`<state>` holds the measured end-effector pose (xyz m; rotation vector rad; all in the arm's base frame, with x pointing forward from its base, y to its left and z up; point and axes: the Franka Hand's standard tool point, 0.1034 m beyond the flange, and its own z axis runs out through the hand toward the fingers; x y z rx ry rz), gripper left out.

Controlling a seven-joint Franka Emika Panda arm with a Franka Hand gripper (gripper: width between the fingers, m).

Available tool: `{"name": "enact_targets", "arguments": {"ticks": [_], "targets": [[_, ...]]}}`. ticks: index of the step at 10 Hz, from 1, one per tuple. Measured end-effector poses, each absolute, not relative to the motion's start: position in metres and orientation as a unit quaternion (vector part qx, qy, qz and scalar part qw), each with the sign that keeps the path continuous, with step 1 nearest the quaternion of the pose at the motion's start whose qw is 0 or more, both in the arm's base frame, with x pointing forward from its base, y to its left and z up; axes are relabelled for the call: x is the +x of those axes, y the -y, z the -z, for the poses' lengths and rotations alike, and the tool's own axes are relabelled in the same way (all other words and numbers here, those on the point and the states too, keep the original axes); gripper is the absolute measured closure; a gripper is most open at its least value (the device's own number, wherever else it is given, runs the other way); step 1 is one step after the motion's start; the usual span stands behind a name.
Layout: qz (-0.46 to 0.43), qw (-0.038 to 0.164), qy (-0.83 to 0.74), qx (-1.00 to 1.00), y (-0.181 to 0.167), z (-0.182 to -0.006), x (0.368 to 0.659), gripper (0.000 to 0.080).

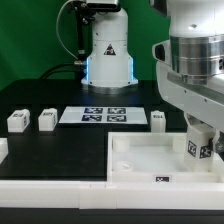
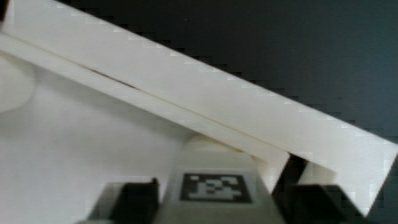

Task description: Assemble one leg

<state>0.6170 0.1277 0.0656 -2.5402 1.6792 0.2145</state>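
One leg point(image 1: 197, 146) sits clamped upright in the tool point(image 2: 215, 197), tag outward. It hangs just above the tray's point(image 1: 135, 170) corner, beside the wall.

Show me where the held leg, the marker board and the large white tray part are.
held leg point(image 2: 215, 187), wrist view, tagged face
marker board point(image 1: 103, 116), exterior view, middle of top
large white tray part point(image 1: 150, 152), exterior view, bare inner floor

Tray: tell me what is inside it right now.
Over the tray, the gripper holds a tagged leg at its far right corner. A small tag shows on its near wall. The socket beneath is hidden.
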Motion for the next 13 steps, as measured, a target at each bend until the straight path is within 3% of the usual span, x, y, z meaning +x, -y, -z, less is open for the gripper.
{"name": "enact_targets", "arguments": {"ticks": [1,2,3,6,10,13], "targets": [[-0.069,0.046,-0.528,-0.845,-0.128,-0.065,0.617,0.0278],[-0.068,0.046,-0.504,-0.86,-0.128,-0.065,0.617,0.0278],[-0.066,0.049,-0.455,-0.887,-0.127,-0.064,0.616,0.0172],[-0.051,0.06,-0.231,-0.97,-0.123,-0.064,0.617,0.0153],[-0.019,0.042,0.063,-0.997,-0.12,-0.076,0.622,0.015],[-0.013,0.04,0.123,-0.992,-0.119,-0.074,0.622,0.015]]}}
